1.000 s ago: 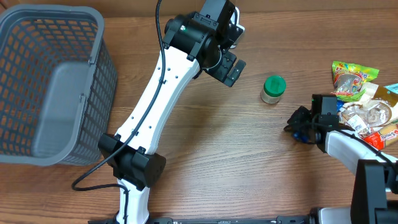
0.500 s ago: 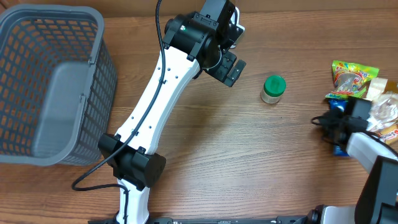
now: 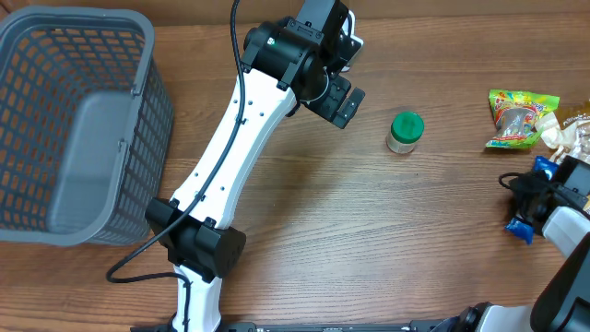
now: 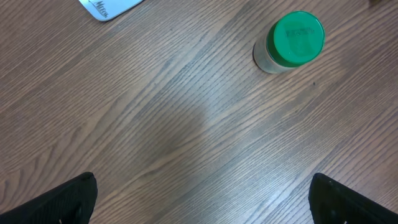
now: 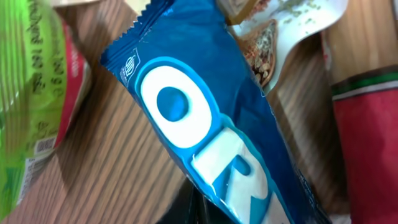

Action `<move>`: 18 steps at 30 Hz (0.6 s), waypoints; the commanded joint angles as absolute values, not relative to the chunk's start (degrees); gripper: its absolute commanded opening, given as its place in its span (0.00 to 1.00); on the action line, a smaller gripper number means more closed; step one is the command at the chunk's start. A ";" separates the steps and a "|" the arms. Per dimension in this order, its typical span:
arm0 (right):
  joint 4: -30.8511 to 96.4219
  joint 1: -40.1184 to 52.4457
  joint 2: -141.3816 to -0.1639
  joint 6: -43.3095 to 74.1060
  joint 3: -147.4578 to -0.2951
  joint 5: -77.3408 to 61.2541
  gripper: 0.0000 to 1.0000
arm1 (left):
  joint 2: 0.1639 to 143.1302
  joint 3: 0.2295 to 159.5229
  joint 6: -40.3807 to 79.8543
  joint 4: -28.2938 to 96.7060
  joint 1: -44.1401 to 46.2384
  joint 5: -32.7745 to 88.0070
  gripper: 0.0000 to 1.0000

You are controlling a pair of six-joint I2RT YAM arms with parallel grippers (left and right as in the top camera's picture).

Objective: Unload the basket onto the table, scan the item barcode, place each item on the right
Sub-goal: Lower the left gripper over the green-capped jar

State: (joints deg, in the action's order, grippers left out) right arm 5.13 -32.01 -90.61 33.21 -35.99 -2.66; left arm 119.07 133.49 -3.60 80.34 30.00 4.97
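Note:
A blue Oreo pack (image 5: 211,124) fills the right wrist view, slanting from upper left to lower right, its lower end between the jaws of my right gripper (image 5: 214,210), which is shut on it. From overhead, that gripper (image 3: 532,195) sits at the table's far right edge, and blue ends of the pack (image 3: 521,228) stick out on both sides of it. My left gripper (image 4: 202,211) hangs open above bare wood at the upper middle of the table (image 3: 339,94), holding nothing. No barcode shows on the pack.
A green-lidded jar (image 3: 405,131) (image 4: 291,40) stands upright between the two arms. A green snack bag (image 3: 518,115) (image 5: 31,93), a red pack (image 5: 367,124) and a clear pouch (image 5: 273,37) lie at the right. A grey basket (image 3: 138,92) occupies the left.
My right gripper has travelled rightward along the table toward its edge, carrying the blue pack. The left arm and the jar have stayed put.

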 commanded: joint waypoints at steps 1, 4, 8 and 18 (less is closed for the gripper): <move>4.56 -33.87 -90.52 32.23 -35.81 -2.72 0.04 | 119.13 133.78 -4.25 80.34 29.98 6.09 1.00; 4.36 -33.58 -90.37 29.32 -36.40 -8.82 0.04 | 119.13 133.78 -4.27 80.16 29.98 6.57 1.00; 4.45 -31.27 -87.48 27.99 -36.93 -12.47 0.04 | 119.13 133.78 -4.27 78.85 29.98 7.14 1.00; 12.56 -21.89 -64.36 27.00 -37.01 -12.78 0.04 | 119.13 133.78 -5.28 78.61 29.91 7.16 1.00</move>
